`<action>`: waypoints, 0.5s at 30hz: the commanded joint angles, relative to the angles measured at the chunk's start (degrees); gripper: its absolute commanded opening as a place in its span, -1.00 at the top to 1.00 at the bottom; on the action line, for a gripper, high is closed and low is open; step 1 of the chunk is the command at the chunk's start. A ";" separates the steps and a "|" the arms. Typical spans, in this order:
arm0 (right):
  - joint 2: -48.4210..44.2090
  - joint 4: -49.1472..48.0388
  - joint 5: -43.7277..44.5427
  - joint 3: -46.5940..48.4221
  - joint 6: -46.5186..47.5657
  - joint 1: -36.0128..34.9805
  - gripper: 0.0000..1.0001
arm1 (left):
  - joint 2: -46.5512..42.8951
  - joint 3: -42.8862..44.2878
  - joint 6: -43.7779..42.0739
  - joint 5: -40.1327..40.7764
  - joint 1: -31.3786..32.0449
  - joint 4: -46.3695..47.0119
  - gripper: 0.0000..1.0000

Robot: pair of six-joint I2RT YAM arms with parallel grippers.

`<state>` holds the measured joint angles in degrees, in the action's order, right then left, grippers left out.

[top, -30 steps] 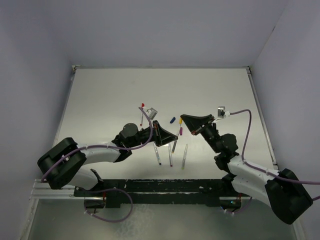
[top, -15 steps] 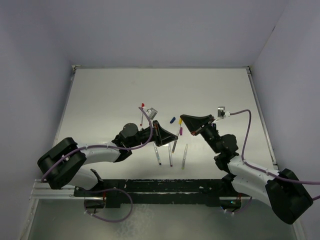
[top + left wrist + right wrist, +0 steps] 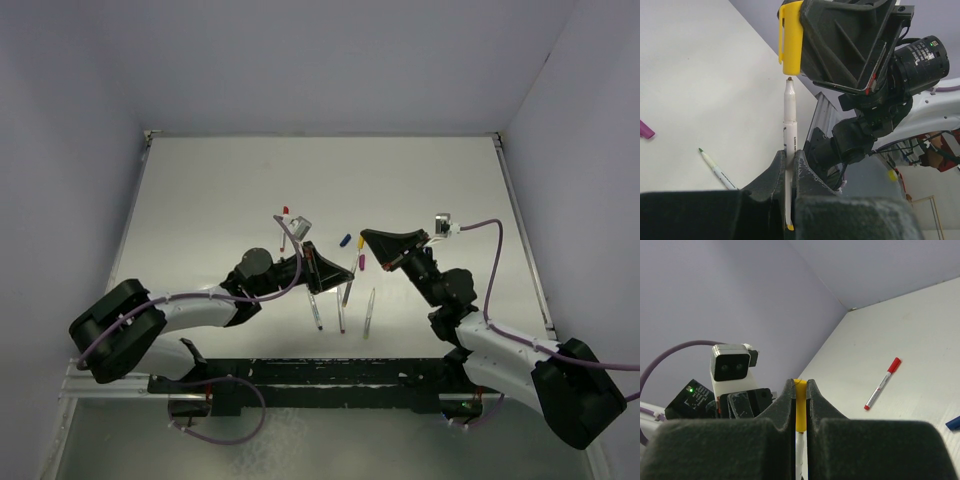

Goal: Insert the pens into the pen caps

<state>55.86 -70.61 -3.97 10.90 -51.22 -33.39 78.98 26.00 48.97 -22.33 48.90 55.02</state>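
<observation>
1. The left end effector (image 3: 789, 156) is clenched on a pen (image 3: 790, 112). In the overhead view it has edged slightly left at mid-frame over the past second.
2. The pen's tip sits right at the mouth of the yellow cap (image 3: 790, 37) but not inside, so it looks nearly lined up.
3. The right end effector (image 3: 800, 385) stays clamped on that cap, above the counter (image 3: 200, 200).

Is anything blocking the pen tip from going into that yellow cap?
Nothing visible. The pen in the left gripper points at the open end of the yellow cap in the right gripper, a small gap apart.
</observation>
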 commanded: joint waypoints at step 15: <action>0.35 -3.14 0.71 0.53 0.39 -0.73 1.00 | -1.84 0.02 -0.21 0.52 0.14 3.01 1.00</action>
<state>55.88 -70.59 -3.84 10.90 -51.05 -33.54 77.69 25.54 48.95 -22.26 48.90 55.00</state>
